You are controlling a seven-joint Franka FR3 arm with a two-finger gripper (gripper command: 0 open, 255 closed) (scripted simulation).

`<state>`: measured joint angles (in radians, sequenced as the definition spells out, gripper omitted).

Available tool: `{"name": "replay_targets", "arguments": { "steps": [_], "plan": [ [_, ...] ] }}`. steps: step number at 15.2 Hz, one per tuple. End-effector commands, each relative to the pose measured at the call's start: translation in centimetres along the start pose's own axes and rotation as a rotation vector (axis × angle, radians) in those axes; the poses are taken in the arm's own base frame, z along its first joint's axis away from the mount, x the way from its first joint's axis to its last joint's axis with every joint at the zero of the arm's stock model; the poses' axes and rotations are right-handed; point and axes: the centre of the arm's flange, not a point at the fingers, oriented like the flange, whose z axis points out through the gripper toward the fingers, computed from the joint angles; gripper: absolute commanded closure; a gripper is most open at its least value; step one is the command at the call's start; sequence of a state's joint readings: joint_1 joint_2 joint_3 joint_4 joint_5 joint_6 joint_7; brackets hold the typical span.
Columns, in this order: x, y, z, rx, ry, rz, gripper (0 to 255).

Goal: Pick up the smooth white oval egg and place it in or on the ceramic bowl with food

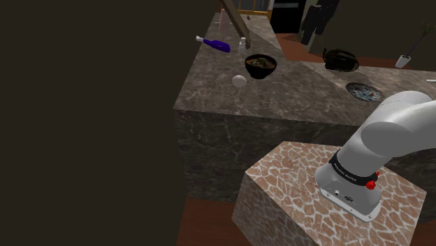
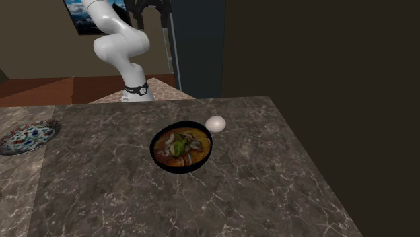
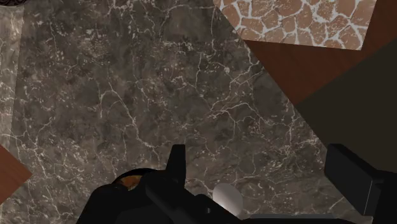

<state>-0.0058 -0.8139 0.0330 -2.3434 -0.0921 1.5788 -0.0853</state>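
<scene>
The white egg (image 1: 240,80) lies on the dark marble counter (image 1: 293,91), just beside the black bowl (image 1: 263,73) of food. In the second exterior view the egg (image 2: 215,124) nearly touches the bowl's rim (image 2: 202,161) on its far right side. From high above the counter, the wrist view shows my gripper (image 3: 264,168) open, its fingers (image 3: 178,162) wide apart with nothing between them. Close to the hand, the egg (image 3: 229,197) and an edge of the bowl (image 3: 124,179) peek out, partly hidden by it.
A patterned plate (image 1: 364,91) and a black pan (image 1: 341,59) sit further along the counter. A purple object (image 1: 215,45) and a small bottle (image 1: 242,47) stand behind the bowl. My stone-patterned stand (image 1: 307,189) is below the counter's near edge.
</scene>
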Motion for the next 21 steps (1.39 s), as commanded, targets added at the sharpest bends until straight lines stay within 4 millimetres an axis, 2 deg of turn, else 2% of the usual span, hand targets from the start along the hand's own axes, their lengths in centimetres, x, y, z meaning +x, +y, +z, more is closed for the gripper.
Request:
{"name": "replay_targets", "arguments": {
  "steps": [1,11,21],
  "plan": [
    [0.0,0.0,0.0,0.0,0.0,0.0,0],
    [7.0,-0.7,10.2,-0.016,0.098,-0.046,0],
    [14.8,-1.6,19.7,-0.033,0.196,-0.092,0]
  ]
}}
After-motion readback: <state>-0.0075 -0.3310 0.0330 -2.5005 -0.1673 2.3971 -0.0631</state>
